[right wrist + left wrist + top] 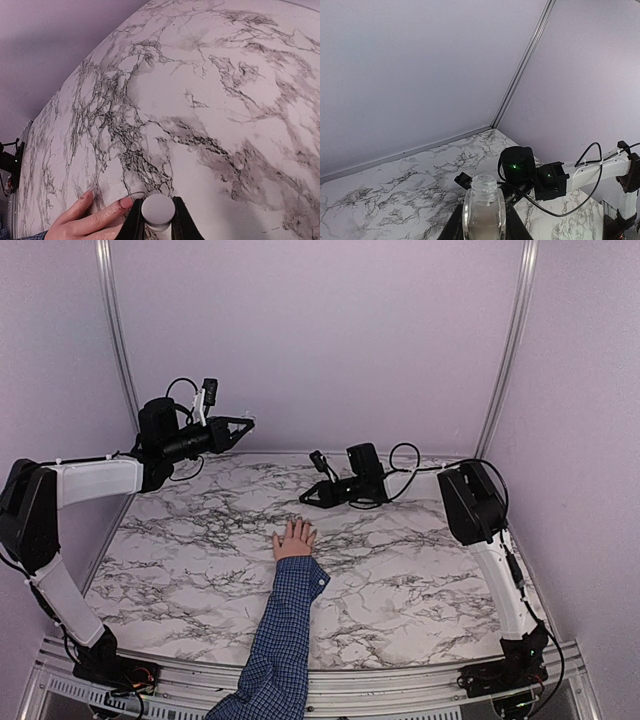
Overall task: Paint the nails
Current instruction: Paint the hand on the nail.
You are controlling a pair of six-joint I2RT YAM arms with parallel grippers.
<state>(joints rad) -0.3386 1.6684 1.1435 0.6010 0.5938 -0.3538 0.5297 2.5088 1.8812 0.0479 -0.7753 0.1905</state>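
Observation:
A small light-skinned hand [294, 540] in a blue checked sleeve [285, 630] lies flat on the marble table [180, 560], fingers pointing to the back. In the right wrist view two fingers [95, 220] show at the lower left, and one of the nails [125, 202] looks reddish. My right gripper [306, 499] [158, 222] hangs just behind the fingertips, shut on a round white cap [158, 209]. Whatever is below the cap is hidden. My left gripper [244, 423] [483, 227] is raised at the back left, shut on an uncapped clear glass bottle [484, 210].
Lilac walls with metal corner posts [510, 350] close in the back and sides of the table. The right arm's wrist [519, 166] and cables [405, 455] sit at the back right. The sleeve reaches in over the table's near edge [400, 680].

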